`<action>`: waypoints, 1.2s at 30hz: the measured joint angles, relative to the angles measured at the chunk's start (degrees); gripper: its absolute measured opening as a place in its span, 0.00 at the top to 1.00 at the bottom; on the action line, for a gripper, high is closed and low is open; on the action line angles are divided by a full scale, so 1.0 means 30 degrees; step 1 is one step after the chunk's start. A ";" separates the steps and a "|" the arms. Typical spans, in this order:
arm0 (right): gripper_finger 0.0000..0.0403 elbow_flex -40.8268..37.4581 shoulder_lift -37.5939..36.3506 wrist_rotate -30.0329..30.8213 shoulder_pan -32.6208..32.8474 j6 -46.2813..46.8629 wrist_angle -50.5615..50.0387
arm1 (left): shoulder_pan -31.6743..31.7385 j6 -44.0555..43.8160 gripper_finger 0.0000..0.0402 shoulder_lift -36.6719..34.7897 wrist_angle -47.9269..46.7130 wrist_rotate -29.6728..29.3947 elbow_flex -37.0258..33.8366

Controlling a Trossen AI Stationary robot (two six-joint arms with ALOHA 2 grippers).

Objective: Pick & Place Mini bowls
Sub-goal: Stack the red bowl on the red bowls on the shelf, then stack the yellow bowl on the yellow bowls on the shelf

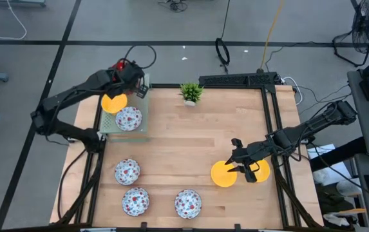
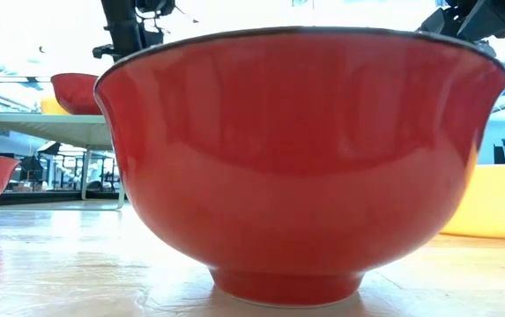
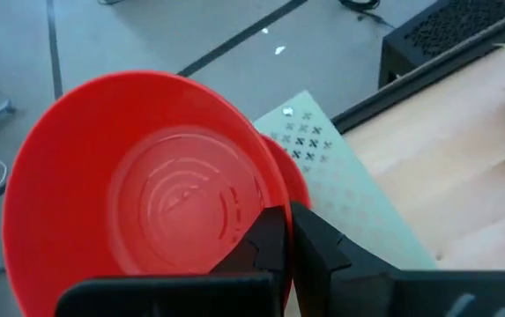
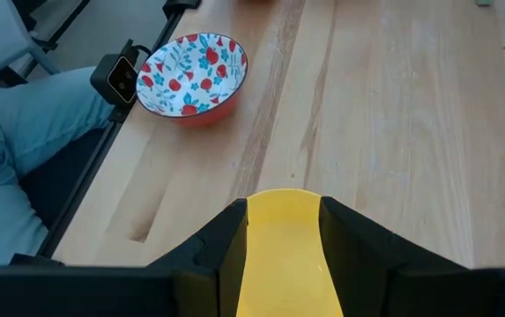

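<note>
Left tool (image 3: 278,242) pinches red bowl (image 3: 137,189) rim (yellow bowl (image 1: 113,102) just below); right tool (image 4: 283,233) part open high above yellow bowl (image 4: 283,255) on worktop (image 4: 411,114).

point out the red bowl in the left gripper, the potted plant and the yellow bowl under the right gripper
red bowl (image 3: 146,194), left wrist view, inner floor of the bowl
potted plant (image 1: 191,92), high view, its green leaves
yellow bowl (image 1: 221,174), high view, bare inside

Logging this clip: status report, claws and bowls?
Left claw shut on red bowl above green mat. Right claw part open, high above yellow bowl. Nothing in the way.
</note>
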 joint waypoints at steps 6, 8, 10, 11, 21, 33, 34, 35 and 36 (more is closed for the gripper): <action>0.68 -0.0002 0.0000 -0.0007 0.0000 0.0007 0.0000 | 0.0978 0.0416 0.97 0.0762 0.0153 0.1210 0.0004; 0.68 -0.0002 0.0000 -0.0007 0.0002 0.0000 -0.0007 | 0.1179 0.0528 0.98 0.0990 0.0075 0.1619 -0.0035; 0.68 -0.0002 0.0000 -0.0007 0.0000 0.0003 -0.0011 | 0.1220 0.0652 0.99 0.1203 0.0344 0.1778 -0.0008; 0.68 0.0000 0.0000 -0.0010 0.0005 0.0007 -0.0012 | 0.1262 0.0728 0.99 0.1307 0.0439 0.1976 0.0000; 0.68 -0.0002 -0.0007 -0.0022 0.0000 0.0007 -0.0015 | 0.1366 -0.0103 0.82 0.1351 0.0470 0.2234 -0.0015; 0.68 -0.0002 -0.0003 -0.0029 0.0001 0.0007 -0.0028 | 0.1300 0.0064 0.64 0.0745 0.0614 0.2047 0.0777; 0.68 0.0001 -0.0007 -0.0029 0.0000 0.0007 -0.0029 | 0.1244 0.0077 0.63 0.0689 0.0569 0.2389 0.1044; 0.68 -0.0002 -0.0005 -0.0029 0.0000 0.0007 -0.0029 | 0.1116 0.0150 0.62 0.0649 0.0617 0.2764 0.1343; 0.68 -0.0001 -0.0003 -0.0029 0.0000 0.0007 -0.0052 | 0.0961 0.0282 0.62 0.0643 0.0804 0.3416 0.1655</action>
